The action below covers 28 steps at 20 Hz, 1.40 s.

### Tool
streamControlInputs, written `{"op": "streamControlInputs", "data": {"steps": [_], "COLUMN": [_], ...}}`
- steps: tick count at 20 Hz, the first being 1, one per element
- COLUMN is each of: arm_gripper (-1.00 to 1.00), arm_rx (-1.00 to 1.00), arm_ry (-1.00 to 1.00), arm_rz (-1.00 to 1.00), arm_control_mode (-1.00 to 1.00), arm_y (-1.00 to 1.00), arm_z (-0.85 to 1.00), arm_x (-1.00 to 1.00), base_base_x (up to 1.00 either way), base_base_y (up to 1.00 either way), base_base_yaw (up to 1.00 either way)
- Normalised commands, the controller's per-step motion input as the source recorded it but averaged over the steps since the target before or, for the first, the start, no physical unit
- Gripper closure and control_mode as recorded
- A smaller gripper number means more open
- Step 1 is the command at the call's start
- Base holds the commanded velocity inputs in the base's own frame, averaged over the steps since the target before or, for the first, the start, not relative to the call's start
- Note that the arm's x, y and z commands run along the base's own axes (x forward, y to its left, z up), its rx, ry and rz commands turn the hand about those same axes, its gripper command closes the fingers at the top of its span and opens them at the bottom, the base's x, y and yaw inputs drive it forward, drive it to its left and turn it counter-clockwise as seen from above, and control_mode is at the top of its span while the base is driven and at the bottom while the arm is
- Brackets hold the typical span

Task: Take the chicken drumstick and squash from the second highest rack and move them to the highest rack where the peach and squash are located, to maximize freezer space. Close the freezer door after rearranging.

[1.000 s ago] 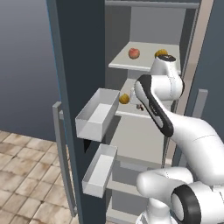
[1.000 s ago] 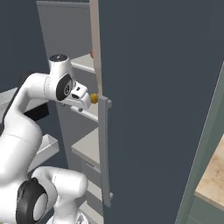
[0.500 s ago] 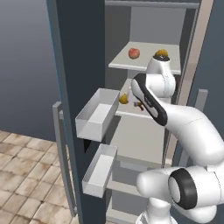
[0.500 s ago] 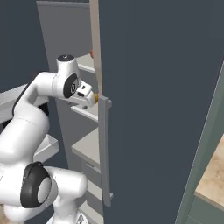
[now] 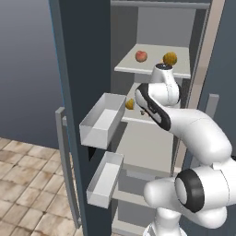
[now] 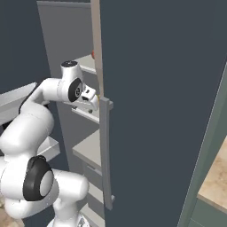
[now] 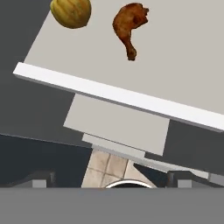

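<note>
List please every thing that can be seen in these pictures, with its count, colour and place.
peach: 1, red-orange, highest rack, left part.
squash on highest rack: 1, yellow-brown, right of the peach.
squash on second rack: 1, yellow, second highest rack, beside the drumstick.
chicken drumstick: 1, brown, second highest rack, lying apart from the squash.
racks: several, light grey, inside the freezer.
door bins: 2, white, on the inside of the open door.
freezer door: 1, dark grey, standing open.
door handles: 2, grey, upright.
floor tiles: beige, lower left.
gripper: 1, dark fingertips, open, in front of the second rack.
</note>
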Motion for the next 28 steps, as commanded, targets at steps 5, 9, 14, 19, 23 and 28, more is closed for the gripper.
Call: {"op": "streamControlInputs", "data": {"steps": [5,9,14,19,23,28], "arm_gripper": [-1.0,-1.0,-1.0,-1.0,-1.0,-1.0], "arm_rx": [-0.1,-0.01,0.0,0.0,0.0,0.0], "arm_ry": [-0.02,-0.01,0.0,0.0,-0.01,-0.02], "arm_rz": [-0.14,-0.16,-0.12,-0.05,0.0,0.0], "arm_control_mode": [-1.0,-1.0,-1.0,-1.0,-1.0,-1.0], "arm_y": [-0.12,-0.12,-0.15,-0.18,-0.11,-0.02], "arm_z": [-0.17,-0.08,0.0,-0.04,-0.15,-0.22], "arm_x": [0.15,0.2,0.24,0.35,0.38,0.33], "base_base_x": [0.0,0.0,0.0,0.0,0.0,0.0], "base_base_y": [0.0,0.0,0.0,0.0,0.0,0.0], "base_base_yaw": [0.0,0.0,0.0,0.0,0.0,0.0]}}
